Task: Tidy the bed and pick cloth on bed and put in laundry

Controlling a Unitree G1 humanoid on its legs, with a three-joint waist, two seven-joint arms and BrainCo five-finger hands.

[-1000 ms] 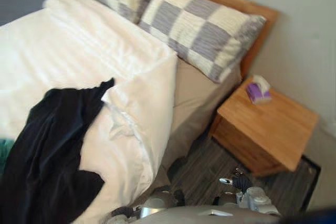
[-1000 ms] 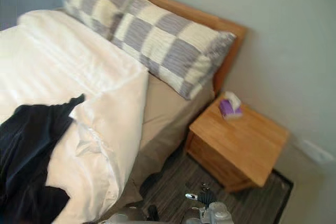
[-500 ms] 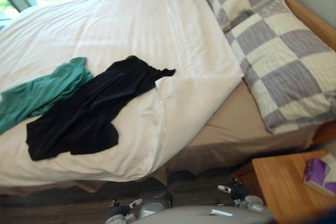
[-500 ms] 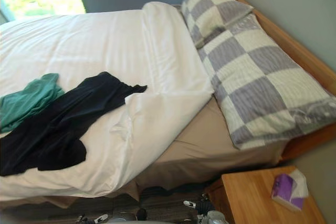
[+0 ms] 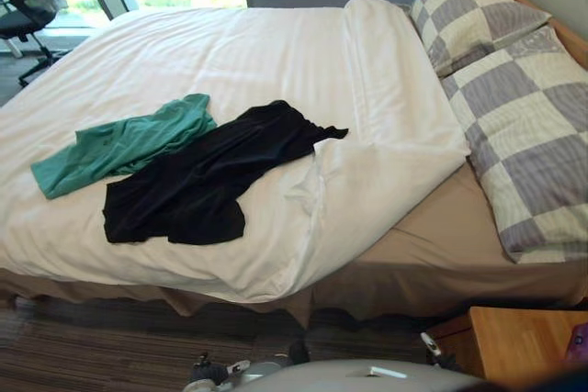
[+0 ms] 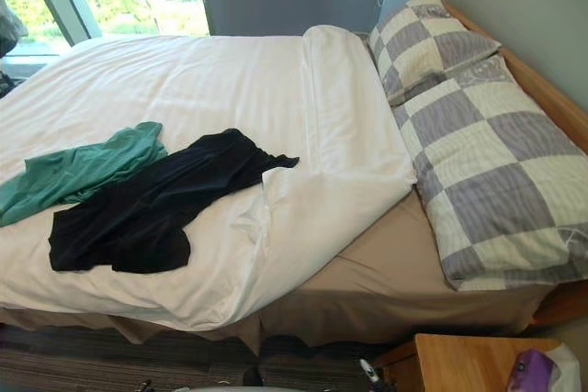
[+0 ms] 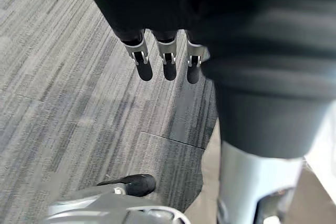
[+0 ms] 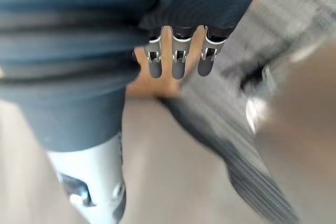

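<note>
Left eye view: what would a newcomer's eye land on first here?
The black cloth sprawled on the white duvet stands out most, lying mid-bed toward the near edge. The green cloth lies beside it, on its left. Next, the duvet's near corner is turned back, baring the tan sheet next to the checked pillows.

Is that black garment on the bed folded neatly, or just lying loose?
Lying loose, unfolded: the black garment sprawls crumpled and uneven across the white duvet, next to a green cloth.
</note>
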